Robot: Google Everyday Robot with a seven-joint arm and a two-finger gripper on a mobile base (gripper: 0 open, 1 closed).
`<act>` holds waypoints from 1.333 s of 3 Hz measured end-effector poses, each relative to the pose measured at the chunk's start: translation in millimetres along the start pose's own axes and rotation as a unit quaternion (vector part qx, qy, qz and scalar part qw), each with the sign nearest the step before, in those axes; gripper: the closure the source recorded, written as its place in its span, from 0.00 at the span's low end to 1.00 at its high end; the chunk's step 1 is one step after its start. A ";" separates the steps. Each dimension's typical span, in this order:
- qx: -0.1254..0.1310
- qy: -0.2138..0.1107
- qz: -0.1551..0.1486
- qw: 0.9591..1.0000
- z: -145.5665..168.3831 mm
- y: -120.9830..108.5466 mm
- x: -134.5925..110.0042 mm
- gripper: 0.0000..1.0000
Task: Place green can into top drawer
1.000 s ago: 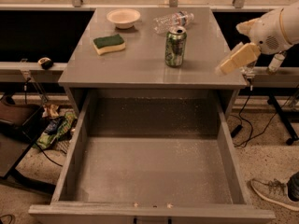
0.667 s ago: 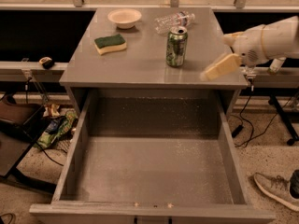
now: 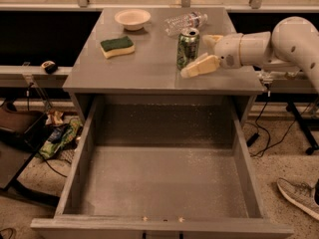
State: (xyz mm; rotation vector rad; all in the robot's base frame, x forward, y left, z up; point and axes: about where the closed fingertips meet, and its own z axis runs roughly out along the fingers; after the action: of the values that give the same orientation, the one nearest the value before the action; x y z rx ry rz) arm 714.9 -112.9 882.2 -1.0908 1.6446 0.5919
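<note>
The green can (image 3: 187, 48) stands upright on the grey cabinet top (image 3: 144, 71), right of centre. My gripper (image 3: 205, 52) reaches in from the right at the can's height. It is open: one cream finger (image 3: 199, 65) lies just in front and right of the can, the other (image 3: 213, 39) sits behind and right of it. The can is not held. The top drawer (image 3: 89, 148) is pulled fully open below the cabinet top, and its speckled grey floor shows nothing inside.
A clear plastic water bottle (image 3: 185, 22) lies on its side behind the can. A green-and-yellow sponge (image 3: 117, 46) and a white bowl (image 3: 132, 18) sit on the left of the top. Cables and clutter lie on the floor at left; a shoe (image 3: 300, 195) shows at right.
My gripper has moved left along the cabinet top, from its right edge to right beside the can. The can and the drawer have not moved.
</note>
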 end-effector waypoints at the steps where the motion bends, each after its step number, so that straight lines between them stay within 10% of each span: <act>1: -0.013 -0.047 0.004 0.999 33.7 -5.7 -9.5 0.17; 4: -0.020 -0.084 0.004 0.996 54.5 -11.7 -19.4 0.86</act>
State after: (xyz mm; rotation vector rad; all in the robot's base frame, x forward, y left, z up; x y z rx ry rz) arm 752.4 -67.4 882.7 -1.0343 1.4983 0.7062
